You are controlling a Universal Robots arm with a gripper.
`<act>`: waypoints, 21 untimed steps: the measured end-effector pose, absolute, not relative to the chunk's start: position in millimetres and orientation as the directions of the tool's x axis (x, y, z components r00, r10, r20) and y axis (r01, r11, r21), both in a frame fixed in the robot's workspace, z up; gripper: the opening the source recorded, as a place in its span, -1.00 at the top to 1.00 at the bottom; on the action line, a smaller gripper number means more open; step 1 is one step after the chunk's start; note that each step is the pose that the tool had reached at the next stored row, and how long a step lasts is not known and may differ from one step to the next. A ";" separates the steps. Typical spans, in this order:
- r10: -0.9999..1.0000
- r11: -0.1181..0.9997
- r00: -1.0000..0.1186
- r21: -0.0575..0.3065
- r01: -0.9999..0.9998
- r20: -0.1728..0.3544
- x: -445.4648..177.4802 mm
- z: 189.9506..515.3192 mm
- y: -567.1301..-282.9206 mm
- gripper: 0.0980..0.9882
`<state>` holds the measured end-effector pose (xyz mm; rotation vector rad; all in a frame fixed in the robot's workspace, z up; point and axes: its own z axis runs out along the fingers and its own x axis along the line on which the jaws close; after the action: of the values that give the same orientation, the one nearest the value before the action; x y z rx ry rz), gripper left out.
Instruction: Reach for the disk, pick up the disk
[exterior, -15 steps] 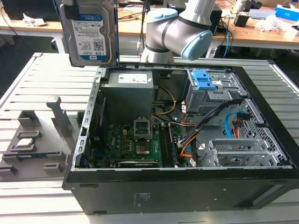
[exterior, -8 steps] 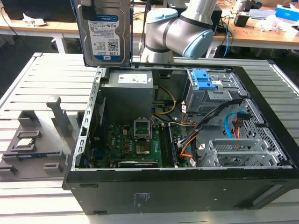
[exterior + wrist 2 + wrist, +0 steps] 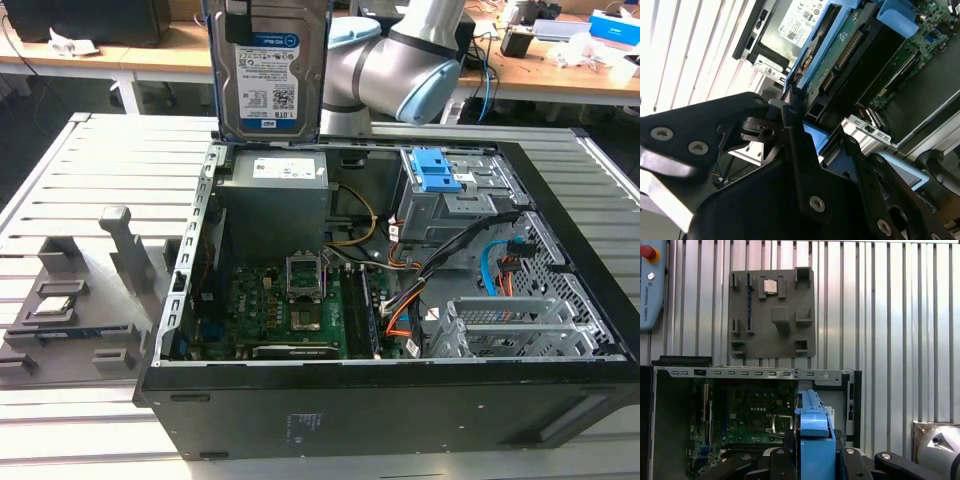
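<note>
The gripper (image 3: pixel 816 460) is clamped on the disk (image 3: pixel 272 70), its black fingers (image 3: pixel 777 462) pressed against either side of the bright blue rail frame. In the exterior view the disk hangs upright at about eleven o'clock from the picture's middle, label facing the camera, above the open computer case (image 3: pixel 400 400) and touching nothing in it. Right under it sits the grey power supply (image 3: pixel 275 190). The motherboard (image 3: pixel 290 310) lies on the case floor at about six o'clock from the power supply, and a blue clip (image 3: pixel 435 170) sits on the drive cage at about three o'clock.

The second wrist view shows the disk's (image 3: pixel 840 50) circuit-board side (green board, row of connector pins) running away from the gripper (image 3: pixel 825 150).

On the slatted metal bench (image 3: pixel 60 180), at nine o'clock from the case, rests a grey fixture (image 3: pixel 110 290) carrying a small square chip (image 3: pixel 55 305). The robot arm (image 3: pixel 400 60) stands behind the case at one o'clock.
</note>
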<state>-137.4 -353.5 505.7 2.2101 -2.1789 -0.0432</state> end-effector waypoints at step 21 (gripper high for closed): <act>-1.000 -0.014 0.015 0.051 -0.999 0.007 -26.7 505.7 -349.3 0.40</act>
<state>-26.7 -349.3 505.7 2.2080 -2.1763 -0.0478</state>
